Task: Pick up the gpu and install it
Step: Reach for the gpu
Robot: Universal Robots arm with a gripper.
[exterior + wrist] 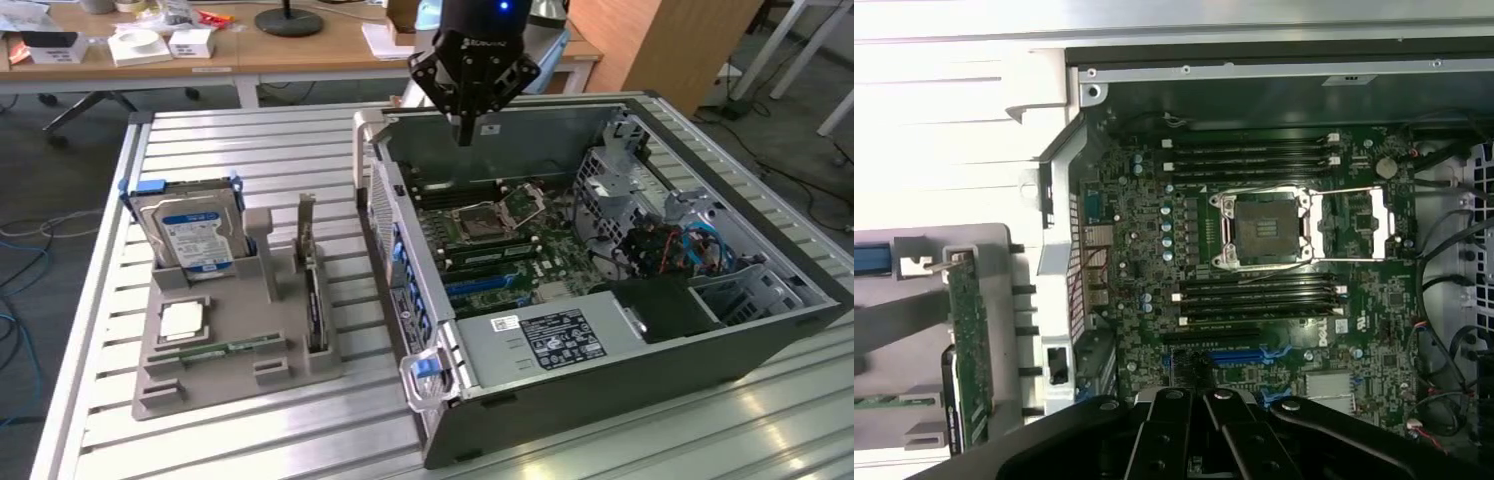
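Gripper: fingers pressed together, empty, hanging above the open computer case.
Beneath the gripper: the motherboard, its CPU socket uncovered, just forward of the fingertips.
gpu: well apart from the gripper, outside the case wall toward the exterior view's left, standing on edge in a grey holder.
Farther from the gripper: a hard drive, upright in the same holder.
Under everything: a slatted metal table.

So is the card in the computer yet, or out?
Out. The card stands on edge in the grey holder beside the computer; the shut gripper hangs above the open computer, holding nothing.
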